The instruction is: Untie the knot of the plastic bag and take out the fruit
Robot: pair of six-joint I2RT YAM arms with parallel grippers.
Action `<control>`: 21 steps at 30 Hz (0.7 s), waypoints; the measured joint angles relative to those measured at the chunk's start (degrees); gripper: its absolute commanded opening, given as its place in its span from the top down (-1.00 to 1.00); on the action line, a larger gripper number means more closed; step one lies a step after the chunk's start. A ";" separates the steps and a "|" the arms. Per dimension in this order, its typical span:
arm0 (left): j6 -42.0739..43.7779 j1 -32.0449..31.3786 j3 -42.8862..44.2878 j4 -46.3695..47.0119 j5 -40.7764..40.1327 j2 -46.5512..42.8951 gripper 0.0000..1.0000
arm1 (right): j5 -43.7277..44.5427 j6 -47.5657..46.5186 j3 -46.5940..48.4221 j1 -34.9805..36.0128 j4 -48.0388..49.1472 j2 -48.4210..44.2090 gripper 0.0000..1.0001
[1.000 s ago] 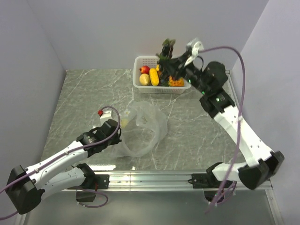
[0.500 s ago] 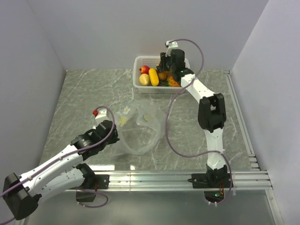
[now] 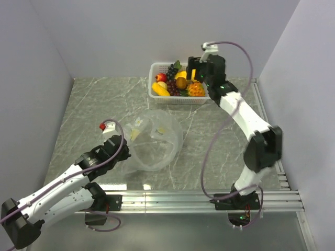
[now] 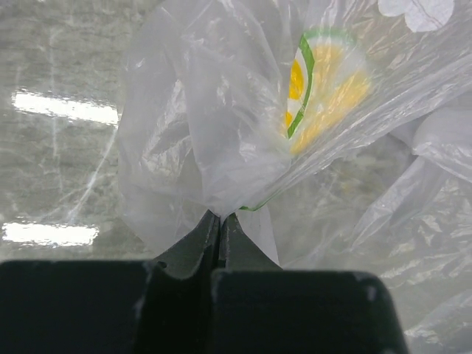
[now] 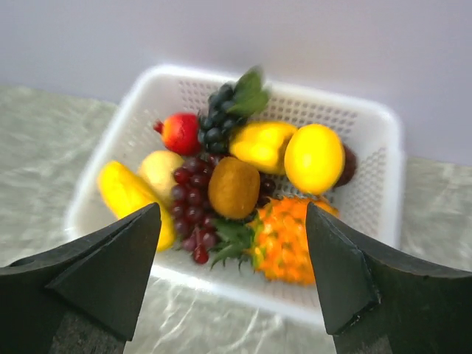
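Note:
The clear crinkly plastic bag (image 3: 155,141) lies open at mid-table; in the left wrist view its film (image 4: 243,125) carries a yellow and green print. My left gripper (image 3: 124,150) is shut on a fold of the bag's left edge, its tips (image 4: 221,219) pinching the plastic. The fruit (image 3: 178,83) lies in the white basket (image 3: 155,68) at the back: purple grapes (image 5: 190,199), a brown kiwi (image 5: 234,186), an orange knobbly one (image 5: 295,240), a banana (image 5: 125,193) and a round yellow one (image 5: 315,157). My right gripper (image 3: 191,72) (image 5: 233,214) hangs open just above and in front of the basket, holding nothing.
The basket's rim (image 5: 369,118) stands near the back wall. Side walls close in left and right. A metal rail (image 3: 172,198) runs along the near edge by the arm bases. Marbled tabletop (image 3: 94,104) stretches left of the basket and bag.
My right gripper has opened and pulled back from the basket, leaving the purple grapes among the fruit. The left gripper, still shut on the bag, shifted slightly left.

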 measured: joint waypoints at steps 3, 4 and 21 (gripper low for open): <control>-0.28 0.00 0.07 -1.60 -1.49 -2.62 0.95 | 0.81 1.79 -5.33 0.15 -0.76 -11.45 -0.72; -0.48 0.00 0.17 -2.43 -2.12 -3.69 0.96 | 1.14 2.38 -7.34 0.15 -1.09 -15.87 -0.72; 0.68 15.39 10.03 -9.03 -23.39 -0.74 0.69 | 8.50 10.82 -38.47 0.31 -15.89 -71.19 -0.90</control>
